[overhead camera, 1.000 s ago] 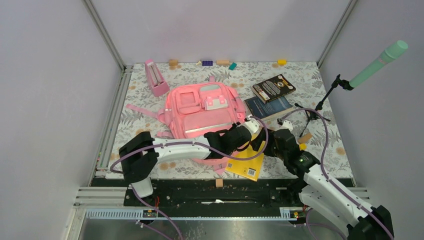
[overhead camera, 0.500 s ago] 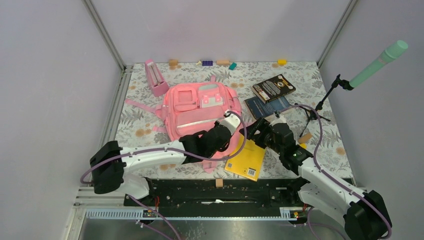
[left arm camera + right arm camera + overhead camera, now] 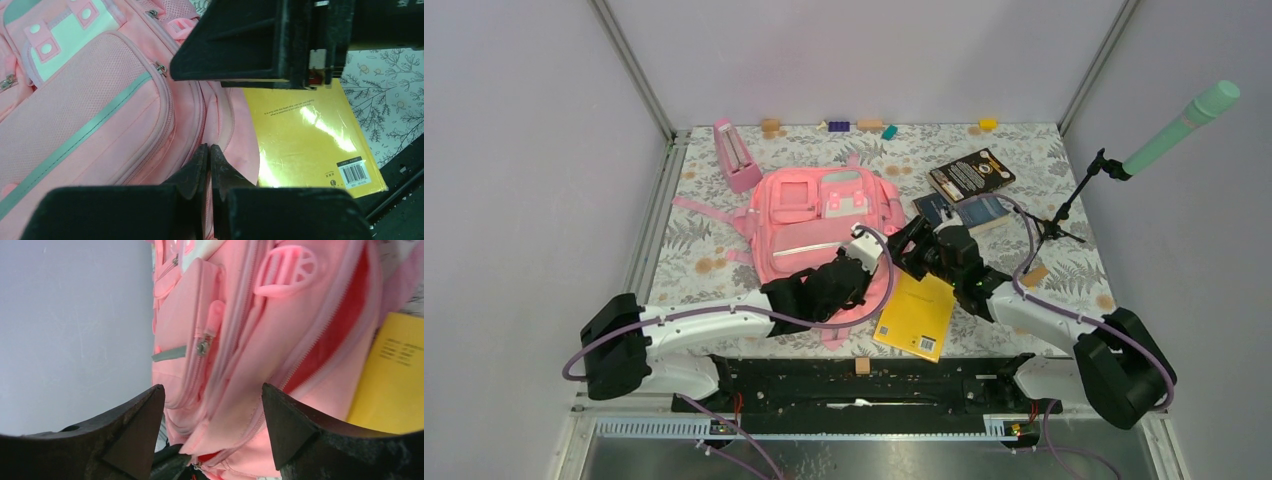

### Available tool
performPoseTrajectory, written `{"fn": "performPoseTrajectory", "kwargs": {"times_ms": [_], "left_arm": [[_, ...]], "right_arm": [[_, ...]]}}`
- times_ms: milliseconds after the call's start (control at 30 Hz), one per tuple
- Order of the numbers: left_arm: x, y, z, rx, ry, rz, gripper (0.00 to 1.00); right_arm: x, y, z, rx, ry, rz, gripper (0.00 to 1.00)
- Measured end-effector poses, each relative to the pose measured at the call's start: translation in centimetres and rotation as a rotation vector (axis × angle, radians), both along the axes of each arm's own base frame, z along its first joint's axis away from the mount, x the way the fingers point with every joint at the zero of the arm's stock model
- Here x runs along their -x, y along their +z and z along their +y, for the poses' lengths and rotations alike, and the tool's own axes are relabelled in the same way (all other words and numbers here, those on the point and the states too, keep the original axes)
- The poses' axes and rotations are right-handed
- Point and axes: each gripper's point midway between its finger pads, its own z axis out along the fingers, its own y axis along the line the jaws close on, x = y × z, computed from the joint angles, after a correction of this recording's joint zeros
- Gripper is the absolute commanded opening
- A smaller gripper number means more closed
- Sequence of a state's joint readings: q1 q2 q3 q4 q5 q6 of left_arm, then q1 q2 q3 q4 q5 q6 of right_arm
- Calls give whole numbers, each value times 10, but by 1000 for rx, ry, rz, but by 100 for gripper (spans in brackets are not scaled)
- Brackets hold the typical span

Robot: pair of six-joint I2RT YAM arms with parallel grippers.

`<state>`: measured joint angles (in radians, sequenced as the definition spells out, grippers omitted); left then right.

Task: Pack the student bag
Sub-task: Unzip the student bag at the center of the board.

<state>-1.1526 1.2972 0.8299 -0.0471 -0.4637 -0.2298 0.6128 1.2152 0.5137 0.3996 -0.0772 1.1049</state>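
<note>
Glossy flat yellow book (image 3: 916,315) lies nearest on the floral-print table cover (image 3: 704,260), touching the soft pink fabric student bag (image 3: 809,225) mid-table. Left gripper (image 3: 209,150), jaws pressed together, sits at the bag's padded side seam. Right gripper (image 3: 212,387), wedge-shaped jaws wide apart, faces the unzipped opening, red lining showing. Farther back: two dark paperbacks (image 3: 969,180).

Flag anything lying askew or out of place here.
The yellow book lies skewed, one edge tucked under the student bag, its near corner at the front edge of the table. The two dark books behind are stacked crooked.
</note>
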Motion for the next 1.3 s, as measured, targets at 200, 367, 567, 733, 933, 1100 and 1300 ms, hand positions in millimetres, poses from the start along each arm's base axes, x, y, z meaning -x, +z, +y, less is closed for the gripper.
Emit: {"fn": "performPoseTrajectory", "kwargs": {"times_ms": [200, 367, 567, 733, 933, 1100, 1300], "left_arm": [[4, -2, 6, 4, -4, 1, 0], [5, -2, 10, 6, -7, -3, 0], [7, 5, 11, 20, -20, -16, 73], [14, 33, 14, 110, 16, -51, 75], [47, 33, 13, 220, 94, 39, 72], [60, -9, 32, 288, 215, 172, 72], [64, -43, 45, 313, 312, 246, 60]], "right_arm": [[4, -3, 22, 4, 52, 16, 70], [4, -9, 29, 10, 62, 35, 15], [5, -11, 36, -12, 63, 53, 0], [6, -11, 35, -3, 41, 54, 0], [5, -3, 33, 36, 19, 47, 0], [2, 5, 32, 81, 30, 17, 0], [5, 7, 26, 115, 31, 5, 0]]}}
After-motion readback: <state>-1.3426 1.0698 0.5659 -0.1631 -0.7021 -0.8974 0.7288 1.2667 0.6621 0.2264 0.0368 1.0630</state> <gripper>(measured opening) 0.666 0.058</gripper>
